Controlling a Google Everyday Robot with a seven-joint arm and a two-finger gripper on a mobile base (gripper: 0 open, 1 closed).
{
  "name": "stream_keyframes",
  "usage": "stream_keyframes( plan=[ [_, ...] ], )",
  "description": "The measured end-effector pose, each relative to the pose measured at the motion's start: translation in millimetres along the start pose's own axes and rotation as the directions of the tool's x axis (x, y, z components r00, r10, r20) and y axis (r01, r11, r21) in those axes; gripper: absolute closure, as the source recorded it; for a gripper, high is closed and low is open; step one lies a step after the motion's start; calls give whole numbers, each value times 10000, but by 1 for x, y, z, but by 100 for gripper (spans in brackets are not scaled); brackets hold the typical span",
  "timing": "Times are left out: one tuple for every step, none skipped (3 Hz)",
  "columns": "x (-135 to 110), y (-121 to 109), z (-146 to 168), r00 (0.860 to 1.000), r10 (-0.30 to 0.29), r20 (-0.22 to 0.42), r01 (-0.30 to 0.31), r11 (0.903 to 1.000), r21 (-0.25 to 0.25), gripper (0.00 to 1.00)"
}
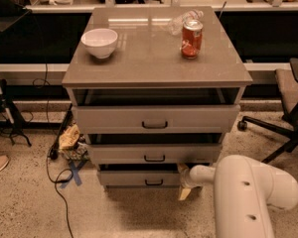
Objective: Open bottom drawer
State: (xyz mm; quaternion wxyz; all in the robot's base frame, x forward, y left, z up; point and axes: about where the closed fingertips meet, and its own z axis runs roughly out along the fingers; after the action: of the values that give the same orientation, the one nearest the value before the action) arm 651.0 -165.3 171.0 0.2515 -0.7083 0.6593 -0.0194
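The bottom drawer (139,178) is the narrowest grey-beige front, lowest on the cabinet, with a small black bar handle (153,183). It stands slightly pulled out, with a dark gap above it. My gripper (183,181) is at the drawer's right end, its yellowish fingers pointing up and down beside the front's right edge. My white arm (248,192) reaches in from the lower right. The mid-sized drawer (154,153) and the widest top drawer (155,119) also stand a little open.
A white bowl (100,42), a red can (191,38) and a clear plastic bottle (181,20) stand on the cabinet top. An office chair (288,118) is at the right. Cables and crumpled wrappers (69,140) lie on the floor at the left.
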Motion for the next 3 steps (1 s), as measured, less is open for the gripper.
stream_keyframes(
  plan=[
    [11, -2, 18, 9987, 263, -446, -269, 9996, -132, 4],
    [14, 7, 19, 9978, 260, -617, -275, 9994, -230, 27],
    [12, 22, 9, 9985, 43, -540, -69, 9989, -470, 50]
  ],
)
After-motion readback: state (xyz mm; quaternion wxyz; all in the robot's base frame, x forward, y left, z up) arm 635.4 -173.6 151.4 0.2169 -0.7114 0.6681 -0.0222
